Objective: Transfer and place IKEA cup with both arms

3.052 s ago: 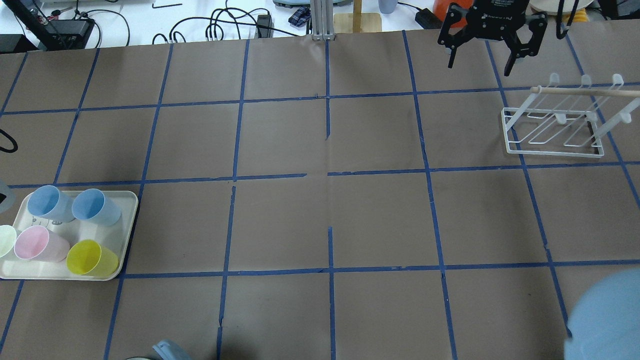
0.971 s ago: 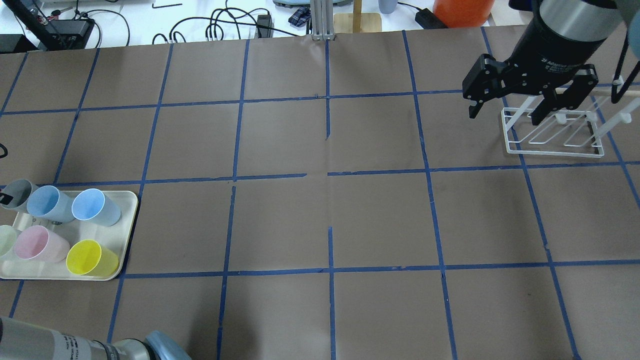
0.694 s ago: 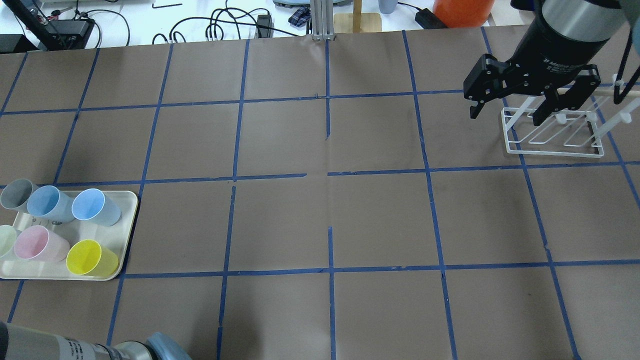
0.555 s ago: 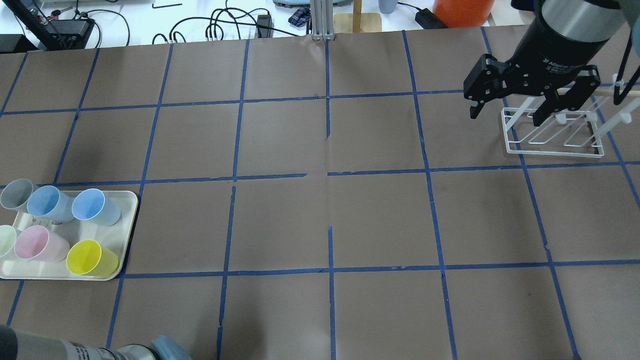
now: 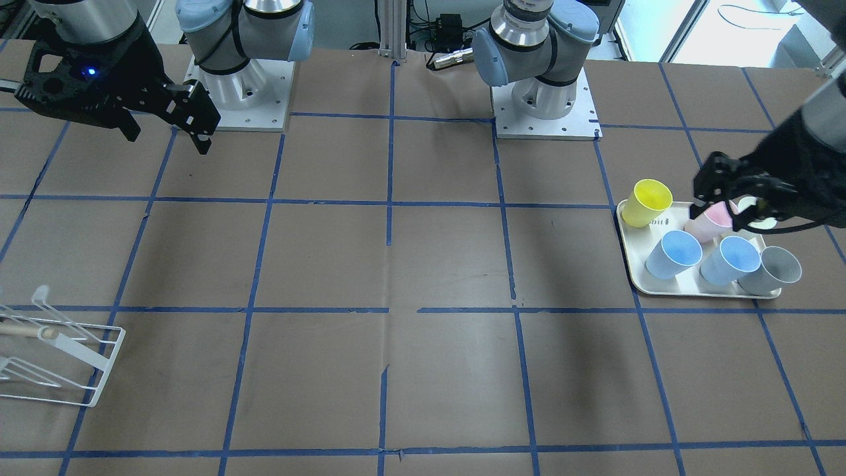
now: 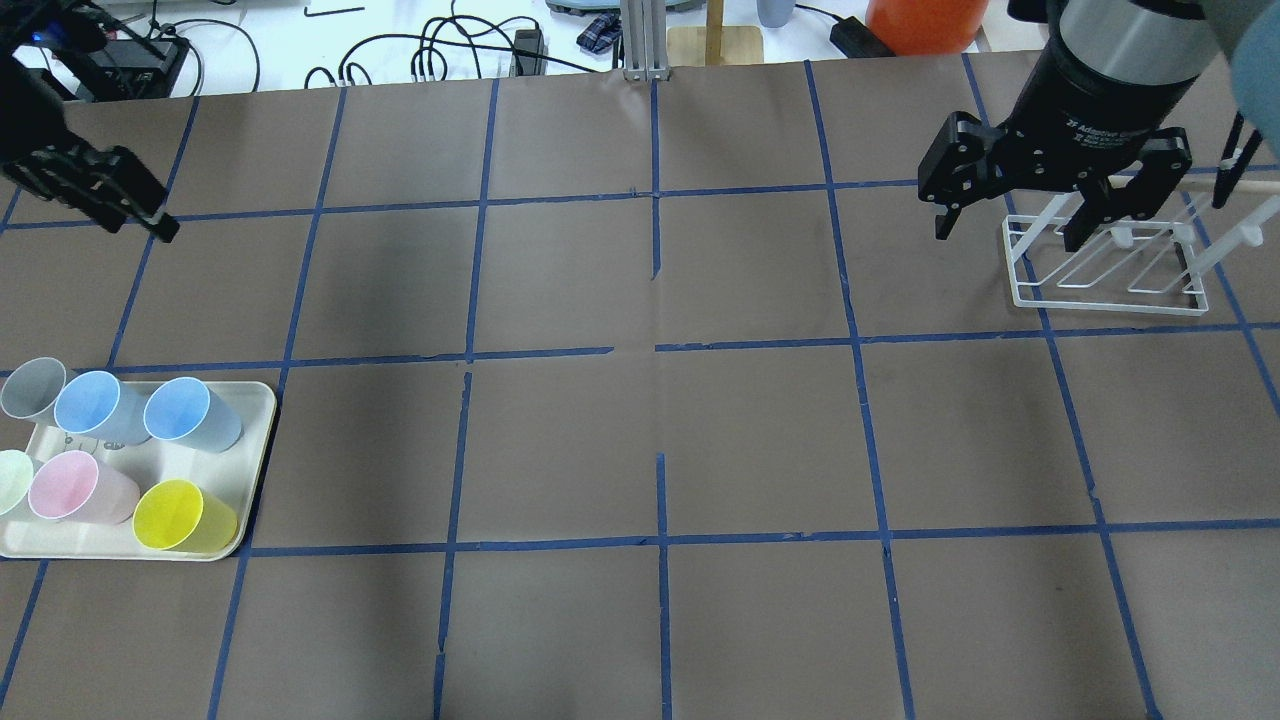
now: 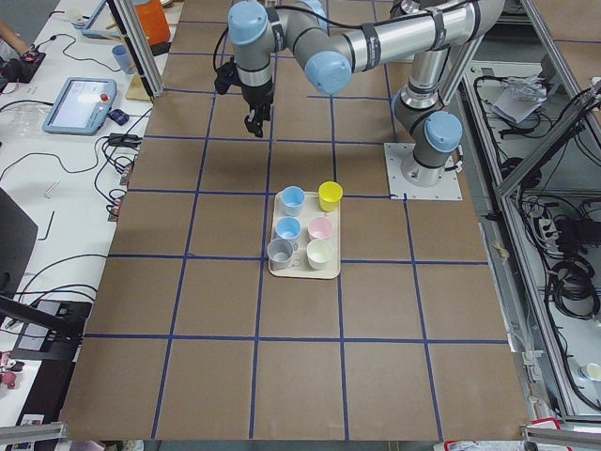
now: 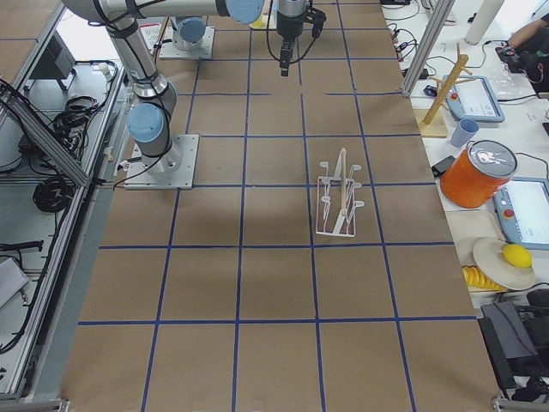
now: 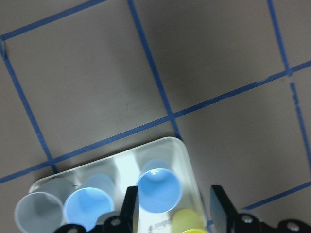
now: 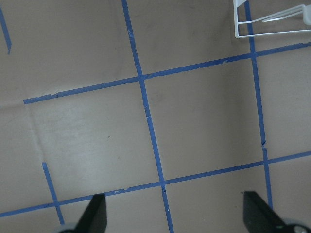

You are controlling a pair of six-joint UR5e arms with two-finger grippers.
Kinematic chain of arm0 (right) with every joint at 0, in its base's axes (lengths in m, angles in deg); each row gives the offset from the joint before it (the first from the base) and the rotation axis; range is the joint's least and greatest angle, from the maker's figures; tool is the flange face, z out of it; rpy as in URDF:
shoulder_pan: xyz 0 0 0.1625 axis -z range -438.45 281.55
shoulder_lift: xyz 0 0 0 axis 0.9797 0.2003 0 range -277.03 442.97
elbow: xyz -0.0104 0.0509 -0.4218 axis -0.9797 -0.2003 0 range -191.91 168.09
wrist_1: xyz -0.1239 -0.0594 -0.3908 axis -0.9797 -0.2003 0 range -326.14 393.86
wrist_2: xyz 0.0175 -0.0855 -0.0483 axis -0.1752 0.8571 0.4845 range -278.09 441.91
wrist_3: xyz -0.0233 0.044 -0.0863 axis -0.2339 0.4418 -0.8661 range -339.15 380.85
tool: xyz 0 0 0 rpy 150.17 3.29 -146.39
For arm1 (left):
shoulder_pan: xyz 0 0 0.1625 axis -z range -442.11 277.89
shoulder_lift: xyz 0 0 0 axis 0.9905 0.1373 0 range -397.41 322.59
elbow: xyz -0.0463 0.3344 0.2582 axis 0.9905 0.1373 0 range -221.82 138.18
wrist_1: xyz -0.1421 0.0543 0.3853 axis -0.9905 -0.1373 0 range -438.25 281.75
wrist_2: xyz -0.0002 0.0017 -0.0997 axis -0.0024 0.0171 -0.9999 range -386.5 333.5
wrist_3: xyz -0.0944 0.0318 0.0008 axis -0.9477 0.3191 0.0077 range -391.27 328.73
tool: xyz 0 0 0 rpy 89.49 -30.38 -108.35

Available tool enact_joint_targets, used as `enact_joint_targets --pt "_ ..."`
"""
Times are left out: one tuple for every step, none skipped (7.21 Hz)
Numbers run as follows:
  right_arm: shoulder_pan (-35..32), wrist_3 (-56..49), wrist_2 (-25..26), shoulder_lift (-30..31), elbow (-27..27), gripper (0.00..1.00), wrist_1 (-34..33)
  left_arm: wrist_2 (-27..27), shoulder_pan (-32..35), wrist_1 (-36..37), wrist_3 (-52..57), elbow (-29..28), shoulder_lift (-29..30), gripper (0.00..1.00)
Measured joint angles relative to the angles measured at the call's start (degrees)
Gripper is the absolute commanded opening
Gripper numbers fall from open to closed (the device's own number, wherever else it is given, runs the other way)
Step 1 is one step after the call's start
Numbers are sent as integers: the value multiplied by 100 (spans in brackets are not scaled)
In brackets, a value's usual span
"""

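Note:
The IKEA cup (image 6: 30,388) is a pale grey tumbler standing upright at the far left corner of a cream tray (image 6: 255,440). It also shows in the front view (image 5: 770,271) and the left wrist view (image 9: 36,213). My left gripper (image 6: 135,215) hangs high beyond the tray's far edge, open and empty, clear of all cups. In the front view it (image 5: 729,208) overlaps the pink cup (image 5: 704,228). Its fingers (image 9: 130,208) stand about half open. My right gripper (image 6: 1012,230) is open and empty, held high near the white wire rack (image 6: 1105,290).
The tray also holds two light-blue cups (image 6: 95,405), a pink cup (image 6: 65,487), a yellow cup (image 6: 180,515) and a cream-green cup (image 6: 10,480). The rack stands at the far right. Cables and an orange container (image 6: 920,20) lie beyond the far edge.
My left gripper, beside the grey cup a second ago, has drawn away and risen; its arm has left the view's bottom edge. The grey cup stays on the tray. The right gripper has moved sideways and risen slightly.

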Motion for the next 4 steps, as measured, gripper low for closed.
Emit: enact_joint_targets --pt "-17 -18 -40 -2 -9 100 73 -4 663 -95 -1096 -3 -147 93" --pt "-27 -57 -67 1 -12 100 141 -2 1290 -121 -2109 -4 -259 100" --pt "-30 -89 -118 3 -14 100 190 13 1834 -129 -2912 -3 -378 100" --pt "-31 -113 -183 5 -14 100 215 117 2166 -144 -3319 40 -545 100"
